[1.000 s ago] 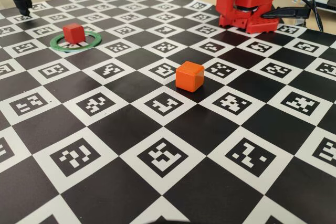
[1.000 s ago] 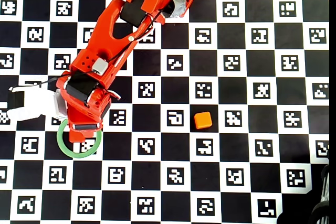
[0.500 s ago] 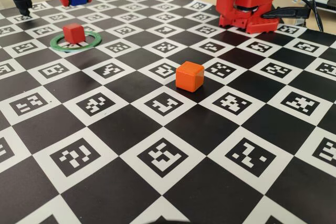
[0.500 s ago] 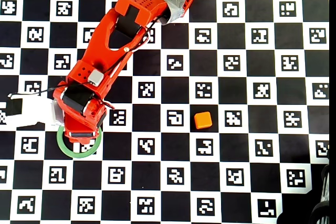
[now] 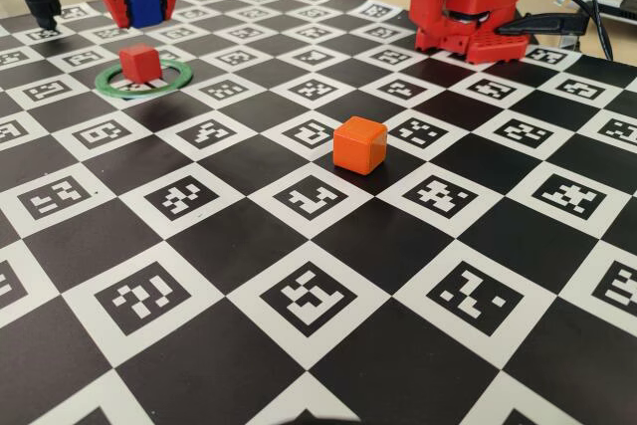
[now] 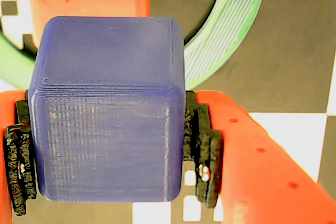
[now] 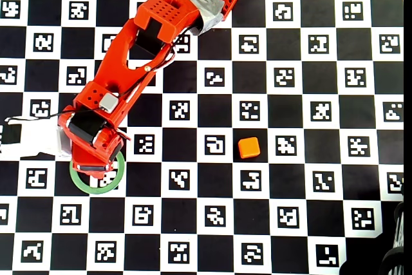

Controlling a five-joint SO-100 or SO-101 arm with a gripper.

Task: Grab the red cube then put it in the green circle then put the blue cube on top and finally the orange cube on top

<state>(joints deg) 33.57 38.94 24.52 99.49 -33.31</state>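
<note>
Blue plastic fills the wrist view: the blue cube (image 6: pixel 107 111) sits squarely between the jaws, which are clamped on its two side faces through dark pads (image 6: pixel 202 150), so the gripper (image 5: pixel 140 9) is carrying it in the air. In the fixed view the cube hangs above and a little toward the far edge of the surface from the red cube (image 5: pixel 138 62), which already rests inside the green circle (image 5: pixel 177 79) near the far left corner of the surface; a clear gap of air shows between the two cubes. The orange cube (image 5: pixel 359 143) waits well apart, near the middle of the surface. The step in hand looks to be stacking blue on red. To do it well, I would first bring the held cube directly over the red one, since the wrist view shows red only beyond the blue cube's far edge, which suggests the two are not yet lined up. The faces should also be squared so that the edges run parallel, because the landing face is small. Then lower slowly and straight until blue rests flat on red, part the jaws only a little, and lift straight up so that neither finger drags the stack or nudges the ring. In the overhead view the arm (image 7: pixel 129 69) hides both cubes, so the alignment cannot be checked from there.
</note>
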